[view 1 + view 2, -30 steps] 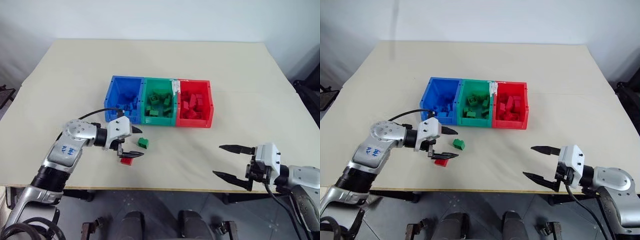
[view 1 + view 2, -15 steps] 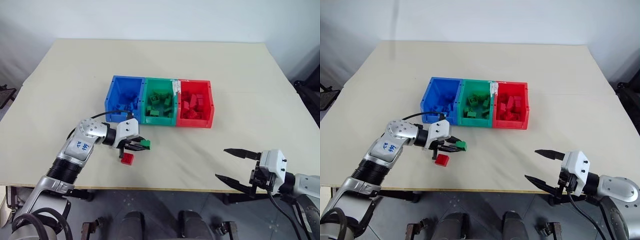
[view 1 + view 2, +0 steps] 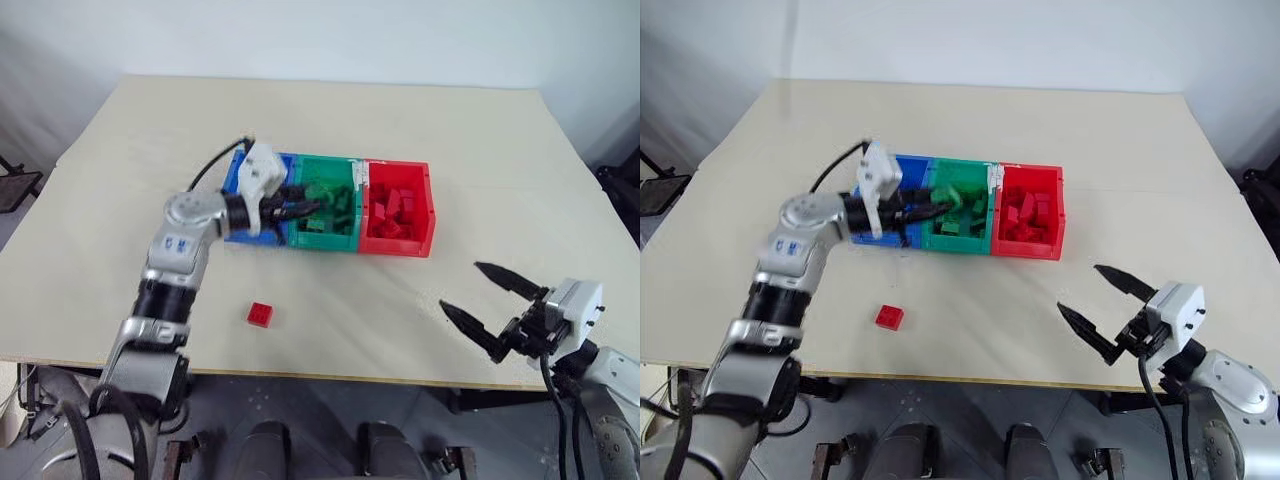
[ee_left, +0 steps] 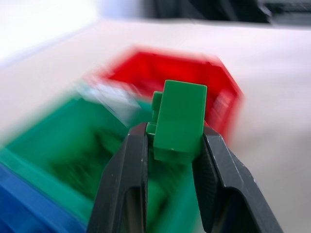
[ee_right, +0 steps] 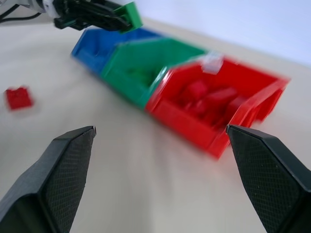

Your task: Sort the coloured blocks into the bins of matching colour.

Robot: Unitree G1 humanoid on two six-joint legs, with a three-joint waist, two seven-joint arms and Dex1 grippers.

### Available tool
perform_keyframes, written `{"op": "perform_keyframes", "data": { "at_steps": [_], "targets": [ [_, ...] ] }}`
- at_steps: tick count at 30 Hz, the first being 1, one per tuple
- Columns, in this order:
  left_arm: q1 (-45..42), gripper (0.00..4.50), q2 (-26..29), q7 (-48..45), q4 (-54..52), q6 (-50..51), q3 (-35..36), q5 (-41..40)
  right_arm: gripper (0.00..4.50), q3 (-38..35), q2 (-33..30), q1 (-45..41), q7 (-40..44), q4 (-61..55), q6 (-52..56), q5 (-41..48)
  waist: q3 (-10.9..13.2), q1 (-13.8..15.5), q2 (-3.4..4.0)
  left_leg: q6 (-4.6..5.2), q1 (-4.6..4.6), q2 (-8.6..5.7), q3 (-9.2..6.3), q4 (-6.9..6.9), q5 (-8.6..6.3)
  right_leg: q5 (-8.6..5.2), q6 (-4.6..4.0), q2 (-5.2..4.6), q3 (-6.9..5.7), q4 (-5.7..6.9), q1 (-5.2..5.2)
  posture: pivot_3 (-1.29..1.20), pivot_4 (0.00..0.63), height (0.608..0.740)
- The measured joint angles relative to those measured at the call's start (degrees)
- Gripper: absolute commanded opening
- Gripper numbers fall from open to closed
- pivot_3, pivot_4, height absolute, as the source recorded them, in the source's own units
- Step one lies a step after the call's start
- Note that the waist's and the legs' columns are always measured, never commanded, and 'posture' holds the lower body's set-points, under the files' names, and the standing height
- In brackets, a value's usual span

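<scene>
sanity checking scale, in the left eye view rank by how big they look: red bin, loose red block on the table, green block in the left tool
1. red bin, clearly largest
2 and 3. red block and green block look alike; the green one is partly hidden by the left tool, so no ranking between them.

The left arm reaches forward and bends inward at the wrist, its end effector (image 4: 170,145) pointing level toward the robot's right — the two black fingers (image 4: 127,179) pinched on a small green studded plastic brick (image 4: 178,121). The right arm hangs low near the tabletop's (image 3: 420,320) front edge, its end effector (image 3: 485,310) aimed forward and leftward — fingers (image 5: 63,167) spread wide, holding nothing.
</scene>
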Motion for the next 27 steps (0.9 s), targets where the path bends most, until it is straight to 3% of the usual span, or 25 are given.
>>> {"op": "perform_keyframes", "data": {
  "at_steps": [5, 10, 16, 20, 27],
  "targets": [
    [-3.51, 0.87, -3.20, 4.55, 10.33, -2.70, -1.48, 4.16, 4.50, 0.07, 0.07, -0.79, -2.47, -0.43, 0.22, -0.13, 0.00, -0.07, -0.01, 0.00, -0.02, 0.00, 0.04, -0.05, 0.00, 0.00, 0.00, 0.01, 0.00, -0.01, -0.04, 0.00, 0.150, 0.740],
    [-3.36, 2.46, -3.31, 5.84, 12.78, -5.78, -1.70, 5.67, 4.50, 0.16, 0.04, -1.52, -3.32, -0.73, 0.34, -0.12, 0.02, -0.06, -0.03, -0.01, -0.05, 0.01, 0.05, -0.05, 0.01, 0.00, 0.00, 0.00, 0.00, -0.02, -0.08, 0.00, 0.150, 0.740],
    [4.57, 4.41, 2.50, -0.38, 3.69, -6.56, 1.25, 2.19, 4.50, 2.63, -1.77, -4.95, 0.29, 0.62, 0.26, -0.39, 0.02, -0.83, -0.03, -0.03, -0.01, 0.05, 0.06, -0.10, 0.01, 0.00, -0.01, 0.02, 0.01, 0.03, -0.08, 0.00, 0.150, 0.740],
    [12.80, 4.46, 8.37, -6.08, -1.50, -6.97, 5.38, -2.15, 4.50, 5.24, -3.40, -9.52, 4.15, 4.63, 0.26, -0.83, 0.02, -1.54, -0.03, -0.03, -0.02, 0.06, 0.04, -0.10, 0.01, -0.01, -0.01, 0.01, 0.00, 0.05, -0.07, 0.00, 0.150, 0.740],
    [33.28, 4.46, 19.77, -13.28, -8.37, -13.07, 18.73, -8.72, 4.50, 13.29, -5.71, -17.22, 13.97, 11.53, 0.16, -2.10, 0.02, -1.78, -0.03, 0.03, 0.01, 0.10, 0.05, -0.20, -0.02, -0.02, -0.04, -0.05, -0.01, 0.03, -0.05, 0.00, 0.150, 0.740]
  ]
}}
